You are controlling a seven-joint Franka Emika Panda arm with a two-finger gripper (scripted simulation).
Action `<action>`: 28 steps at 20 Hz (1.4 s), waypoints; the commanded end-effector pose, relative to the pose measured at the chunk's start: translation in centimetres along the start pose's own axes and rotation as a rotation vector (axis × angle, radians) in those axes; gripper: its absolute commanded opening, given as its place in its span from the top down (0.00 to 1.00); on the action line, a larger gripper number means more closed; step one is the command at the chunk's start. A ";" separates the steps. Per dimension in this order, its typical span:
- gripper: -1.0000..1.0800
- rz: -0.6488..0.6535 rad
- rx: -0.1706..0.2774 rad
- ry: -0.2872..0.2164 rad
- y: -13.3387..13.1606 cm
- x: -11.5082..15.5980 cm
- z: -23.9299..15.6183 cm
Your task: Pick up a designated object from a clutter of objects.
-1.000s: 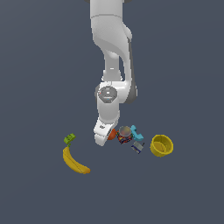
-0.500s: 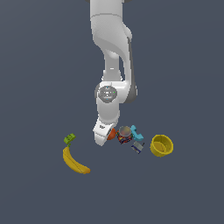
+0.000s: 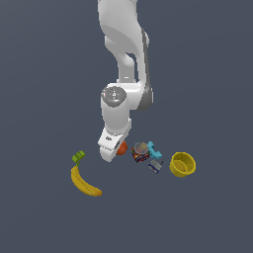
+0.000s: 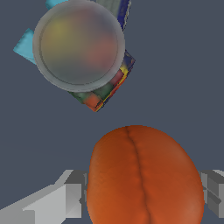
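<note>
The designated object, a grooved red-orange fruit, lies in the clutter of objects, partly hidden behind the white hand in the exterior view. In the wrist view the fruit fills the space between the two grey fingers, which press against its two sides. My gripper is low over the floor and shut on the fruit. The multicoloured can with its silver top stands just beside the fruit, on the exterior view's right.
A yellow banana and a green brick lie at the exterior view's left. A cyan block, a small blue-white box and a yellow bowl sit to the right of the can.
</note>
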State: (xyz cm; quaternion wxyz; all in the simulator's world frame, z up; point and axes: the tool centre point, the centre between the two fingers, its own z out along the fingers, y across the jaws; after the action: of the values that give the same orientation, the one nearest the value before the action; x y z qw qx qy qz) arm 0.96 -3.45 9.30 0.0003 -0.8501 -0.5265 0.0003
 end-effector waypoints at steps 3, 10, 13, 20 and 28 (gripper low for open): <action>1.00 0.000 -0.002 0.002 1.3 -1.1 -3.7; 1.00 0.000 -0.001 0.002 3.6 -3.3 -10.8; 1.00 -0.001 -0.001 0.003 4.7 -4.2 -13.9; 1.00 -0.001 -0.001 0.002 7.2 -6.4 -20.8; 1.00 0.000 -0.001 0.001 9.7 -8.3 -27.3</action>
State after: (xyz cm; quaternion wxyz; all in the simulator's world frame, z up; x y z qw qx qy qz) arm 5.73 -14.79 35.46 0.0005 -0.8502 -0.5265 -0.0003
